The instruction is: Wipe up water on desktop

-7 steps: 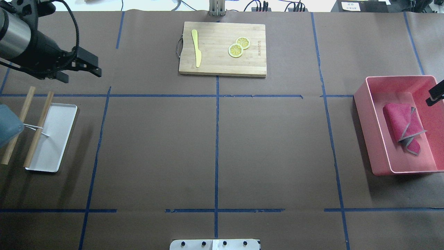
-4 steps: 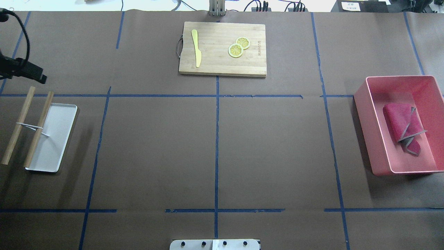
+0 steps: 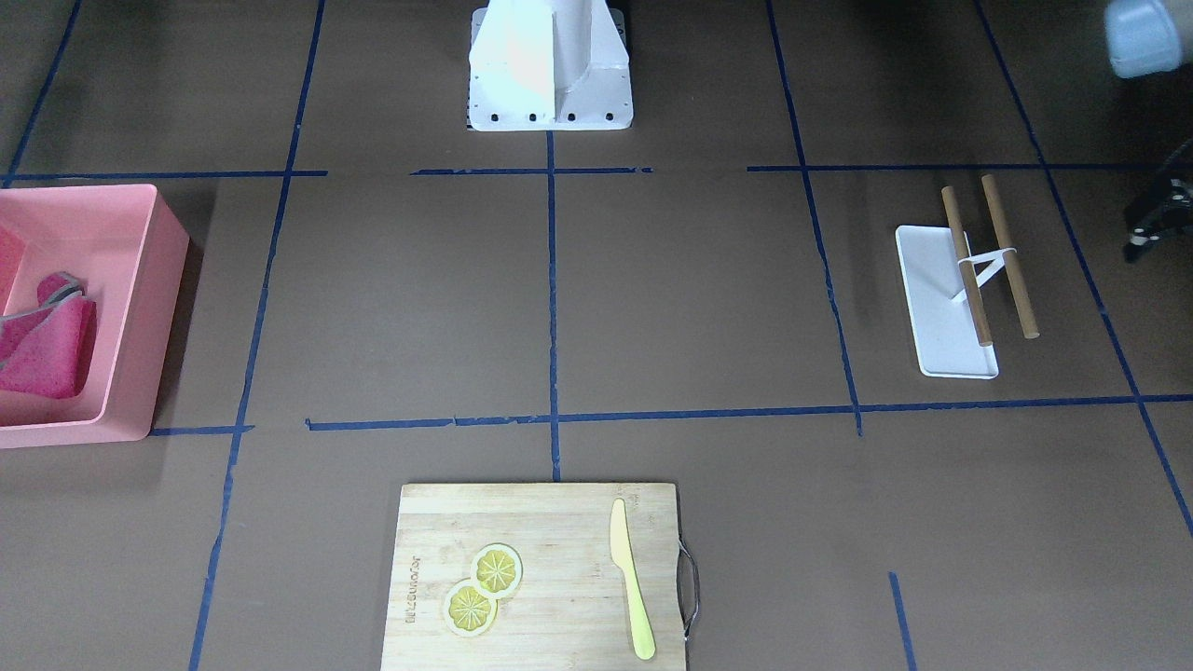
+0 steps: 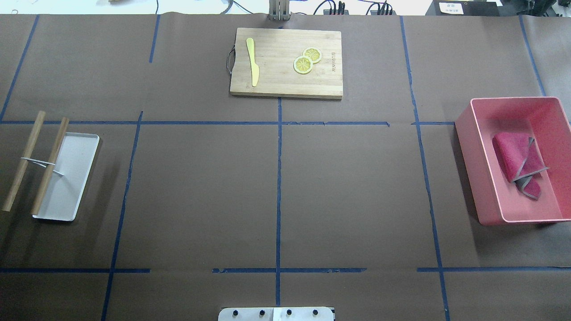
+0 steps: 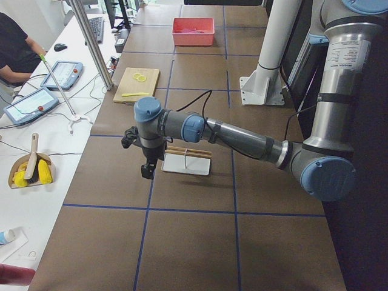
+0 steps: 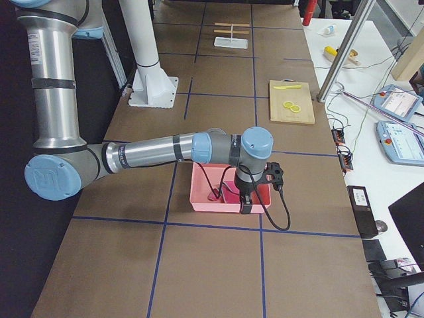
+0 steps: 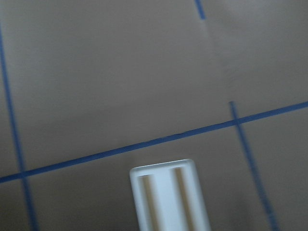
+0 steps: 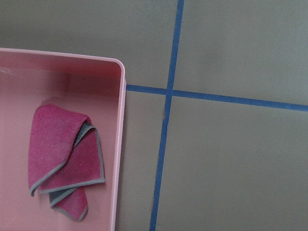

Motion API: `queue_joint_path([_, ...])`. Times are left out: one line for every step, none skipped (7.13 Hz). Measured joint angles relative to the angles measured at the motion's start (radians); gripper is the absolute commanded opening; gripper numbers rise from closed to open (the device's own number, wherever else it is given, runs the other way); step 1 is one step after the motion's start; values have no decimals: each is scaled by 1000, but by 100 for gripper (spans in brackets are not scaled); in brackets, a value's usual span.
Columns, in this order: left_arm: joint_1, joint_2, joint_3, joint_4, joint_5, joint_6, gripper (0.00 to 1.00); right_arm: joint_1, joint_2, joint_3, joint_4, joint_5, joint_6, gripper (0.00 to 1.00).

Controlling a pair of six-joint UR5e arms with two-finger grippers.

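Left gripper (image 5: 146,173): it is hanging fingers-down from the near arm, left of centre in the left-side view, over bare tabletop just beside the white tray (image 4: 73,178). I cannot tell how far its jaws are standing apart, but it is carrying nothing.

Right gripper (image 6: 245,204): it is hanging at mid-frame in the right-side view, over the near part of the pink bin (image 4: 468,169). I cannot tell its opening from that view, but it is carrying nothing.

I am counting as follows:
- One pink bin, at the right edge of the overhead frame, with one magenta, grey-edged cloth (image 4: 519,162) lying crumpled inside it.
- One white tray at the left edge, with two wooden rods (image 4: 50,165) held up side by side above it by a white post.
- One bamboo cutting board (image 4: 285,80) at top centre, carrying one yellow knife (image 4: 253,62) and two lemon slices (image 4: 303,65) that are overlapping.

The desktop (image 4: 348,187) is filling the overhead frame. It is showing as matte dark brown, evenly toned, and ruled into large rectangles by thin blue tape.
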Motion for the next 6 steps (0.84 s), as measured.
queue_joint_path([-29,-5,58,29,-23,51,100,3,-2,-5,0,-1,-10,100])
queue_joint_path([-40,-3,67,50,-30,69,100,4,-7,-5,2,-1,-13,100])
queue_joint_path([-45,3,54,65,-31,73,100,4,-12,-6,3,0,-13,100])
queue_joint_path([-45,5,43,78,-29,73,100,4,-16,-6,5,1,-13,100])
queue_joint_path([-45,5,38,84,-28,72,100,4,-21,-7,7,1,-13,100])
queue_joint_path([-45,7,36,85,-29,73,100,4,-28,-7,8,3,-13,100])
